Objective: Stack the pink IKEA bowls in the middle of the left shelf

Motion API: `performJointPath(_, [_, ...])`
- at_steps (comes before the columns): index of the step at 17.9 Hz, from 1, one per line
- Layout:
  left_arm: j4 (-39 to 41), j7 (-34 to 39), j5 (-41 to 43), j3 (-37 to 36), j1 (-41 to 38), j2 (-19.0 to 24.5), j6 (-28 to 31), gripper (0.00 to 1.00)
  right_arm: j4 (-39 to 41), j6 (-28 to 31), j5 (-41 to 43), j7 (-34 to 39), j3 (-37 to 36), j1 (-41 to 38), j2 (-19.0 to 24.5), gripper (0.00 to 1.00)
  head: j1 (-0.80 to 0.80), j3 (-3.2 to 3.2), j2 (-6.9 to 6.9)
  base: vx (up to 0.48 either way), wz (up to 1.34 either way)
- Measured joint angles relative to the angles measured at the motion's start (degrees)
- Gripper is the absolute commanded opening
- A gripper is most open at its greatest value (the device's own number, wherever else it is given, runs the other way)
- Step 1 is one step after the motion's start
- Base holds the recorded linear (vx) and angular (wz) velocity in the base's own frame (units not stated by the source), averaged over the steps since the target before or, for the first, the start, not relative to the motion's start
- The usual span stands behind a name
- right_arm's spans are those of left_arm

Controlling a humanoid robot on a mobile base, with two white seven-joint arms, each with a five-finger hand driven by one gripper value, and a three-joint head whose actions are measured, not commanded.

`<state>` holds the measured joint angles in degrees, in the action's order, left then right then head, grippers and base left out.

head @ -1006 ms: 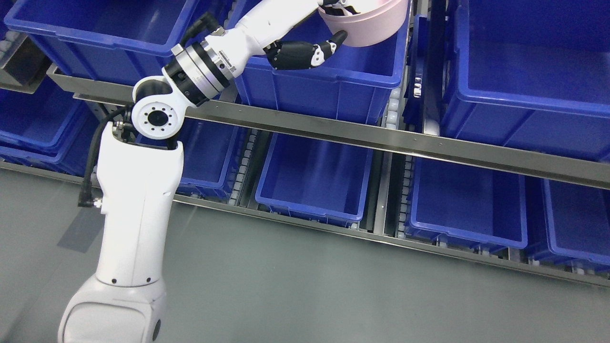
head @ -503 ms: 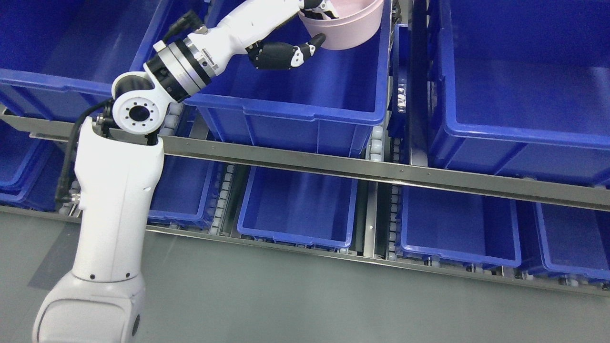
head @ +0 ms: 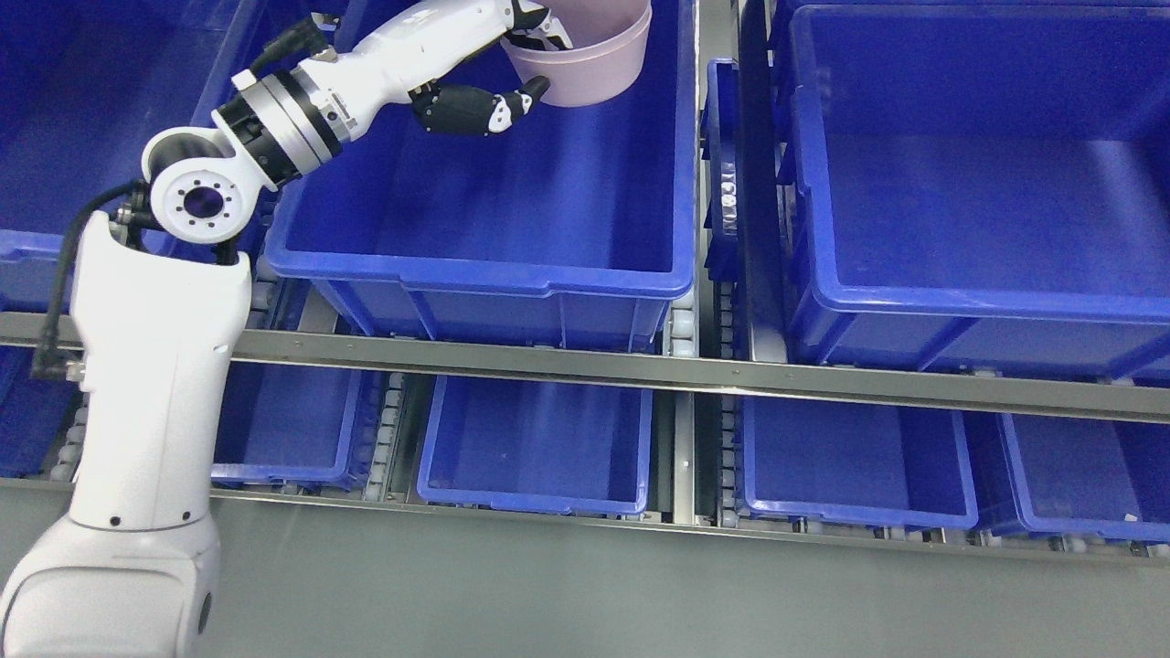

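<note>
Big steel shelf point(head: 585, 370) fills the view, blue bins on two levels. The large blue bin point(head: 484, 265) at upper middle sits open, a second large bin point(head: 987, 302) just to its right, smaller bins point(head: 535, 498) on the level below. The white left arm point(head: 155, 366) reaches up from the lower left over that middle bin. The left hand point(head: 512, 64) pinches the pink bowl point(head: 594, 64), dark thumb on the outer wall, fingers inside the rim, bowl over the bin's far end.
</note>
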<state>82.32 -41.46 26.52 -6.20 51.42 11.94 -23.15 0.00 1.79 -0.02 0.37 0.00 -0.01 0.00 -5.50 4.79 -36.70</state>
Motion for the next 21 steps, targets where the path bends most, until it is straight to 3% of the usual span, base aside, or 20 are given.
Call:
performJointPath(5, [-4.41, -0.47, 1.52, -0.71, 1.08, 2.05, 0.03, 0.05, 0.00, 0.03, 0.01, 0.00, 0.00, 0.00, 0.00, 1.00, 0.00, 0.00, 0.00, 0.074, -0.08])
performJointPath(10, [-8.27, -0.49, 2.59, -1.89, 1.57, 2.83, 0.03, 0.13, 0.00, 0.13, 0.02, 0.00, 0.00, 0.01, 0.00, 1.00, 0.00, 0.00, 0.00, 0.026, -0.02])
performJointPath(11, [-8.70, -0.49, 2.66, -2.06, 1.51, 2.80, 0.08, 0.19, 0.00, 0.16, 0.02, 0.00, 0.00, 0.00, 0.00, 1.00, 0.00, 0.00, 0.00, 0.000, 0.00])
performJointPath(13, [-9.38, -0.50, 2.78, -2.31, 1.25, 2.62, 0.23, 0.45, 0.00, 0.18, 0.02, 0.00, 0.00, 0.00, 0.00, 1.00, 0.00, 0.00, 0.00, 0.000, 0.00])
performJointPath(14, [-9.61, -0.50, 2.82, -2.37, 1.16, 2.53, 0.26, 0.53, 0.00, 0.18, 0.02, 0.00, 0.00, 0.00, 0.00, 1.00, 0.00, 0.00, 0.00, 0.000, 0.00])
performJointPath(20, [-10.27, -0.18, 2.95, -2.66, 0.85, 2.08, -0.09, 0.91, 0.00, 0.19, 0.02, 0.00, 0.00, 0.00, 0.00, 1.00, 0.00, 0.00, 0.00, 0.000, 0.00])
performJointPath(21, [-10.27, 0.11, 2.95, -2.66, 0.85, 1.95, -0.11, 0.93, 0.00, 0.19, 0.02, 0.00, 0.00, 0.00, 0.00, 1.00, 0.00, 0.00, 0.00, 0.000, 0.00])
